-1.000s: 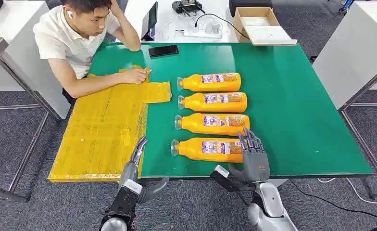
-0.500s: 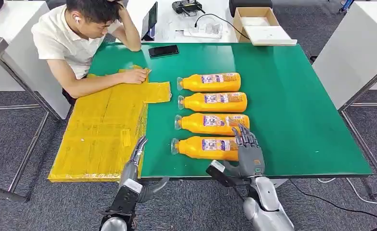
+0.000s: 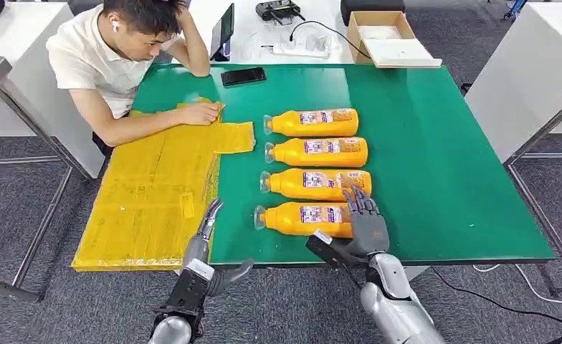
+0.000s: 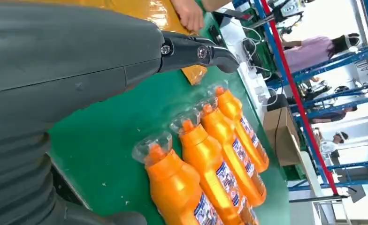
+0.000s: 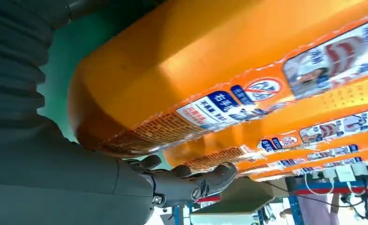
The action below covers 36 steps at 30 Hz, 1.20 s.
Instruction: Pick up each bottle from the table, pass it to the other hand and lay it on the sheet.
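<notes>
The nearest bottle (image 3: 303, 219) is getting the right hand (image 3: 365, 223) closing in, fingers spread over its base, nearer than a second ago; left hand (image 3: 205, 233) is hovering open.

The left hand (image 4: 74, 61) filled the upper left of the frame, its dark fingers (image 4: 196, 51) extended with nothing in them. Four orange bottles (image 4: 219, 159) lay side by side on the green table (image 4: 102, 140) at lower centre. A person's hand (image 4: 189, 14) rested on the yellow sheet (image 4: 149, 9) at the top edge.

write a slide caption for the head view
Right hand reaches over the base of the nearest of four orange bottles on the green table, yellow sheet waiting alongside.
</notes>
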### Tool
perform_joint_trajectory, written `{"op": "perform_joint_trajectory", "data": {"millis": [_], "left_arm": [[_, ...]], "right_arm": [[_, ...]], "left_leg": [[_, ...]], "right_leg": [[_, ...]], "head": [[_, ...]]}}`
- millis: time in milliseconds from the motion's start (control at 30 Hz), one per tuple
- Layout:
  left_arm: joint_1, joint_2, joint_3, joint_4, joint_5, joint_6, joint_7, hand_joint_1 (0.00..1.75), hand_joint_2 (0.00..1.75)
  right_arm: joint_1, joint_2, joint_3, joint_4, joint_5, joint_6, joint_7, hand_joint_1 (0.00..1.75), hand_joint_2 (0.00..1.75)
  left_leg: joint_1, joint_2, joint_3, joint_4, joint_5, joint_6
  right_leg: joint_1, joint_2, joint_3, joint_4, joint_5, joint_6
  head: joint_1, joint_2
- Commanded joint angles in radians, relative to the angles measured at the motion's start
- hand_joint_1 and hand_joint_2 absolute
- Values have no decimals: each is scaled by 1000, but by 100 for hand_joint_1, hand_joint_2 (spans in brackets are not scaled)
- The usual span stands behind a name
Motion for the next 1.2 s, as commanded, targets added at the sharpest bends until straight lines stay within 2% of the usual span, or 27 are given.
{"op": "perform_joint_trajectory", "data": {"millis": [33, 67, 100, 267, 300, 333, 633, 767, 933, 1033, 1133, 1167, 1200], "left_arm": [[-38, 10, -13, 72, 3, -9, 4, 0, 175], [-40, 12, -17, 74, 4, -12, 5, 0, 175], [-42, 12, -17, 75, 4, -12, 5, 0, 175], [-42, 12, -17, 75, 4, -12, 5, 0, 175], [-42, 12, -17, 75, 4, -12, 5, 0, 175], [-43, 13, -18, 76, 5, -13, 6, 0, 175], [-49, 14, -20, 81, 9, -18, 8, 0, 175], [-49, 13, -21, 88, 17, -21, 10, 0, 175], [-51, 11, -20, 100, 23, -14, 4, 0, 175], [-35, -4, 13, 73, 86, -3, -9, 0, 175], [-28, -3, 16, 54, 104, -5, -5, 0, 175], [-14, -19, 47, 31, 188, -13, -8, 0, 175], [-5, -27, 65, 12, 257, -27, -1, 0, 175]], "right_arm": [[-63, 20, 41, 181, -1, 48, 9, 0, 175], [-72, 19, 52, 199, -1, 68, 7, 0, 175], [-75, 19, 54, 202, -2, 73, 2, 40, 175], [-75, 19, 54, 202, -2, 73, 2, 40, 175], [-75, 19, 54, 202, -2, 73, 2, 143, 175], [-80, 17, 57, 212, -7, 92, 2, 173, 175], [-79, 6, 77, 237, -10, 132, -1, 175, 175], [-68, -10, 98, 257, -24, 198, 1, 175, 175], [-49, -10, 82, 271, -66, 206, -31, 175, 175], [-18, 11, 27, 221, -182, 181, -162, 175, 175], [-6, 17, 26, 190, -199, 179, -168, 175, 175], [21, 30, -2, 134, -274, 156, -246, 175, 175], [38, 39, -6, 93, -315, 152, -276, 175, 175]], "left_leg": [[1, 1, 4, -1, 0, -1], [1, 1, 5, -2, 0, -2], [1, 1, 5, -1, 0, -1], [1, 0, 8, -2, 0, -1], [1, 0, 8, -1, 0, -1], [1, 0, 9, -1, 0, -2], [1, -2, 13, -2, 1, -2], [1, -1, 14, -2, 0, -1], [1, 0, 17, -3, 0, -2], [2, -1, 17, -3, 0, -2], [2, 2, 18, -1, -1, -1], [2, 1, 17, -2, -1, -2], [2, 2, 17, -3, 0, -2]], "right_leg": [[1, -1, 4, -1, 0, -1], [1, -1, 5, -2, 0, -2], [1, 0, 4, -1, 0, -1], [1, -1, 7, -2, 0, -2], [1, -1, 8, -1, 0, -1], [1, -2, 9, -2, 0, -2], [2, -4, 13, -3, 0, -2], [2, -3, 14, -2, 0, -2], [2, -3, 16, -4, 0, -2], [3, -4, 16, -5, 0, -2], [3, -1, 16, -3, 0, -2], [3, -2, 16, -4, 0, -2], [3, -1, 16, -4, 0, -3]], "head": [[0, 0], [0, 0], [0, 0], [0, 0], [0, 0], [0, 0], [0, 0], [0, 0], [0, 0], [0, 0], [0, 0], [0, 0], [0, 0]]}}
